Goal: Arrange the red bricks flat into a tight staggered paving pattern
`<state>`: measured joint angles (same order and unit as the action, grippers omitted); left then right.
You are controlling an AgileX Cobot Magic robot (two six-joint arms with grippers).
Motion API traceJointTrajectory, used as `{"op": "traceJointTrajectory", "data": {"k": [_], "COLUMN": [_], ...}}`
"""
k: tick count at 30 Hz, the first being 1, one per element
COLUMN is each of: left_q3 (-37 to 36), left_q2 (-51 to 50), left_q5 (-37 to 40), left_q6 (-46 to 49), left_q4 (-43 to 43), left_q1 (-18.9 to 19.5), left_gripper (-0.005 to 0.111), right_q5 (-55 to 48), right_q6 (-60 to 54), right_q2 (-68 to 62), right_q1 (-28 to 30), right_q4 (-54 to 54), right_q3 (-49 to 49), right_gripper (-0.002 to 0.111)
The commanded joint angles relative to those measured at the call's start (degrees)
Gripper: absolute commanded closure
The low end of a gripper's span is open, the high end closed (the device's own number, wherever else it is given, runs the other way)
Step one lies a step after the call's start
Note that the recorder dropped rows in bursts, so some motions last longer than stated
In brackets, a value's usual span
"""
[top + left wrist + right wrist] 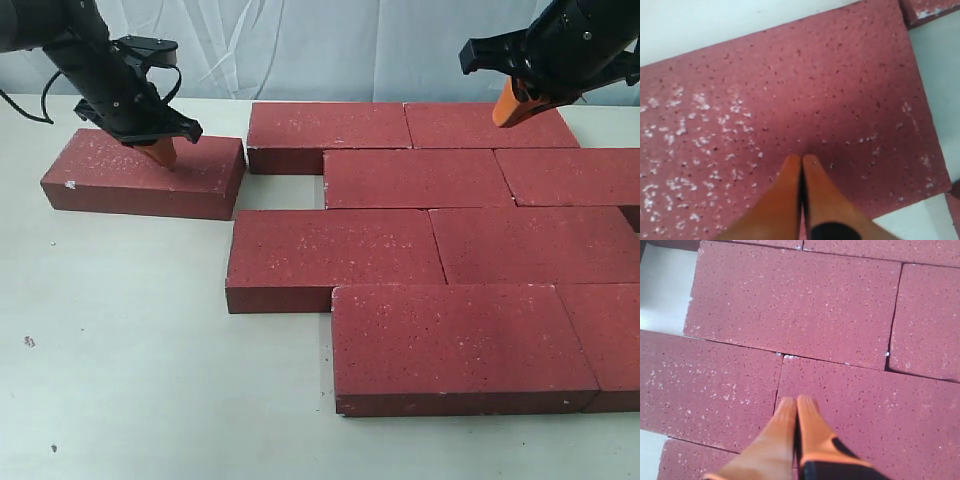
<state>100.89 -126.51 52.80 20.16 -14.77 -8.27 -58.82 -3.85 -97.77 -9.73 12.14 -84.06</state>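
Several dark-red bricks lie flat in a staggered block at centre and right of the exterior view. One loose brick with a small white chip sits apart at the left, a gap between it and the block. My left gripper is shut, its orange tips resting on that loose brick's top; the same gripper holds nothing. My right gripper is shut and hovers high above the block; in its wrist view the right gripper points at a joint between bricks.
The pale table shows bare at the front left and in the notch between the loose brick and the block. A grey backdrop hangs behind the table. Bricks run off the right edge of the exterior view.
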Motion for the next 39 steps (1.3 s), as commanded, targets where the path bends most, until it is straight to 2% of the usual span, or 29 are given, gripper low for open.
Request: {"op": "traceJointTrajectory", "data": {"k": [1, 23, 30, 39], "left_q3": [-0.07, -0.07, -0.07, -0.07], "left_q2": [-0.78, -1.42, -1.42, -1.42], "left_q5": [-0.39, 7.18, 7.10, 8.81], "left_q6": [1.49, -0.92, -0.56, -0.57], "left_q4": [-3.56, -5.63, -11.34, -2.96], "left_q1": [-0.23, -0.23, -0.41, -0.41], "left_gripper": [0.107, 0.107, 0.107, 0.107], "right_q5": [0.75, 0.74, 0.89, 0.89], "right_q6": [-0.55, -0.55, -0.55, -0.55], "right_q2": [0.37, 0.37, 0.37, 0.37], "right_q1": [0.36, 0.36, 0.36, 0.36], "right_q4": [0.08, 0.19, 0.18, 0.18], "right_q3": [0.24, 0.24, 0.24, 0.24], "right_gripper": [0.109, 0.109, 0.109, 0.109]}}
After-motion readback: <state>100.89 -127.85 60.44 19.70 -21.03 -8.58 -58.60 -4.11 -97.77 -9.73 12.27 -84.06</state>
